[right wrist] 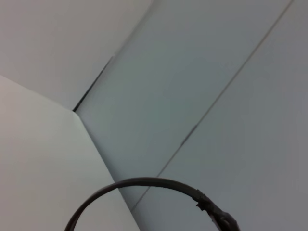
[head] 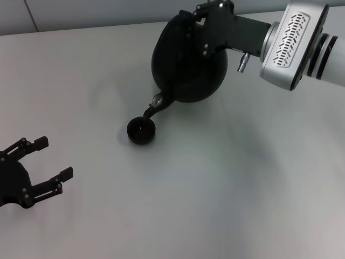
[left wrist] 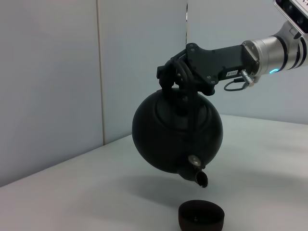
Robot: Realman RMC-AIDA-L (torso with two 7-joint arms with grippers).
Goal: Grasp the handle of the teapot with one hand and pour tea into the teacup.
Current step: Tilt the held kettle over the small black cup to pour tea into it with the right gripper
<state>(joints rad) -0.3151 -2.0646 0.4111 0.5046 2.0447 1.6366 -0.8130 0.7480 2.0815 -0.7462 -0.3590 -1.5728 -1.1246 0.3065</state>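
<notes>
The round matte black teapot (head: 186, 62) hangs in the air, tilted with its short spout (head: 152, 111) pointing down just above the small dark teacup (head: 141, 130) on the white table. My right gripper (head: 207, 16) is shut on the handle (right wrist: 144, 185) at the teapot's top. The left wrist view shows the tilted teapot (left wrist: 175, 134), the right gripper (left wrist: 180, 74) on its handle, and the spout tip (left wrist: 199, 178) a little above the teacup (left wrist: 201, 216). My left gripper (head: 46, 167) is open and empty near the table's front left.
The white table (head: 242, 189) spreads around the cup. A pale wall (left wrist: 57, 72) stands behind the table's far edge.
</notes>
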